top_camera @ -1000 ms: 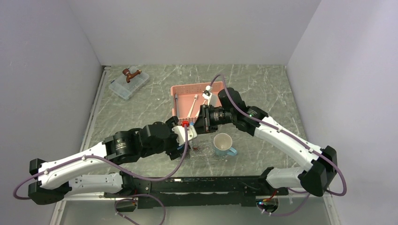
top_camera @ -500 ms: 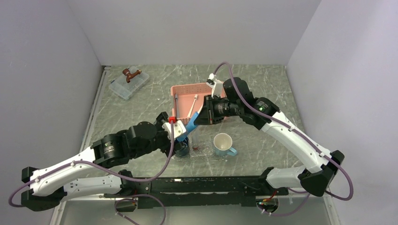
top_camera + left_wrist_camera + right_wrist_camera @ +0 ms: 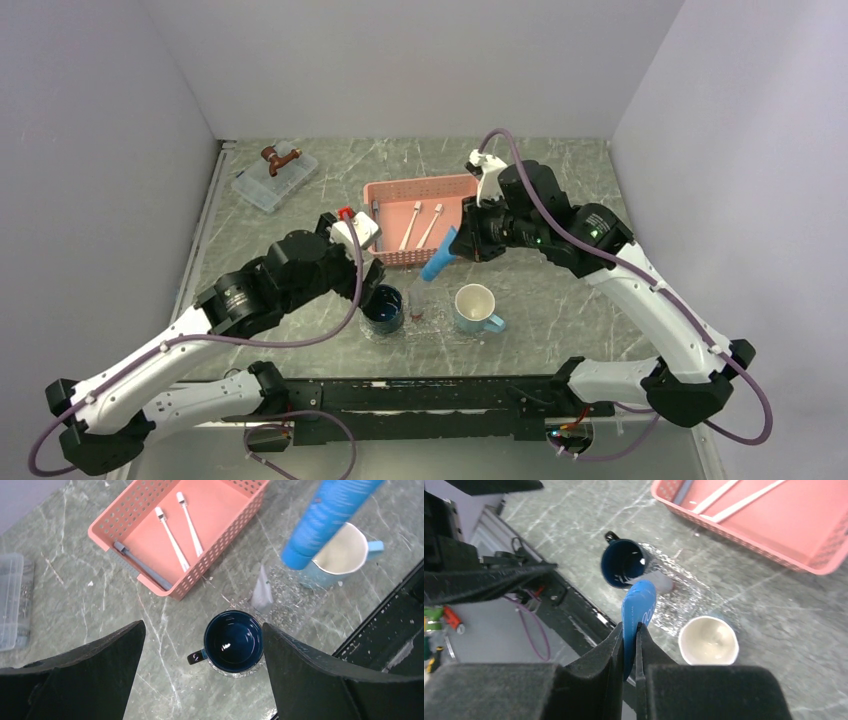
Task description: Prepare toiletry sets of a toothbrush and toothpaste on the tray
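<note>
My right gripper (image 3: 630,627) is shut on a blue toothpaste tube (image 3: 639,602), which it grips by the flat end. The toothpaste tube (image 3: 437,264) hangs slanted in the air above the clear bumpy tray (image 3: 432,322), with its round end down. Both whitish toothbrushes (image 3: 171,540) (image 3: 191,522) lie side by side in the pink basket (image 3: 392,195). My left gripper (image 3: 202,625) stands open and empty, high above the dark blue mug (image 3: 234,641). This left gripper (image 3: 368,272) is left of the tube and clear of it.
The dark blue mug (image 3: 384,306) sits on the tray's left end, and a light blue mug (image 3: 477,308) stands at its right end. A small greyish piece (image 3: 262,587) lies on the tray (image 3: 287,597). A grey bar (image 3: 142,566) lies in the basket. A clear lidded box (image 3: 274,178) is at the back left.
My left gripper has opened wider and drawn back to the left, away from the tube. My right gripper has carried the tube up and to the right.
</note>
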`<state>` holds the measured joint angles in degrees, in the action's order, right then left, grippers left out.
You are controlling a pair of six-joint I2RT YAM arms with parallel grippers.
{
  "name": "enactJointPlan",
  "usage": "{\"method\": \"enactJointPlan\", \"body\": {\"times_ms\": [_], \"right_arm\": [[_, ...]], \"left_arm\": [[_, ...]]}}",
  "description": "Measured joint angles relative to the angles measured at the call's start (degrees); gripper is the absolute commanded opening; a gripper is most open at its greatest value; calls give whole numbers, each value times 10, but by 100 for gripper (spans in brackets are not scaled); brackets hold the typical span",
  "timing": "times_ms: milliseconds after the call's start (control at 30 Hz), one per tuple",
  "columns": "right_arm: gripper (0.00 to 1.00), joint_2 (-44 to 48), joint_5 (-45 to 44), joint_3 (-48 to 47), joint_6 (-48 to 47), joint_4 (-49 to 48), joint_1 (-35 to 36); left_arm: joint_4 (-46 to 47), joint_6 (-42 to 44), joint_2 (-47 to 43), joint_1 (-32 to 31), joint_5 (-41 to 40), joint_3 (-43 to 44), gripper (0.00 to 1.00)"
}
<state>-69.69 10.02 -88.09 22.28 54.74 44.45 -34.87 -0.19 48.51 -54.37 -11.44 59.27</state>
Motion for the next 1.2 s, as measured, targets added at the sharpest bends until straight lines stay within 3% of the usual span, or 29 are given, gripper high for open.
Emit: {"method": "enactJointPlan", "body": {"times_ms": [433,700,1200], "right_arm": [[0,17,-57,38,-48,39,7],[0,15,-117,65,-54,22,68],[0,-11,-187,125,-54,-47,97]], "left_arm": [[-5,-107,38,152,-31,5,96],[-5,-143,39,221,-35,5,96],[-5,-148,38,247,-24,5,97]]}}
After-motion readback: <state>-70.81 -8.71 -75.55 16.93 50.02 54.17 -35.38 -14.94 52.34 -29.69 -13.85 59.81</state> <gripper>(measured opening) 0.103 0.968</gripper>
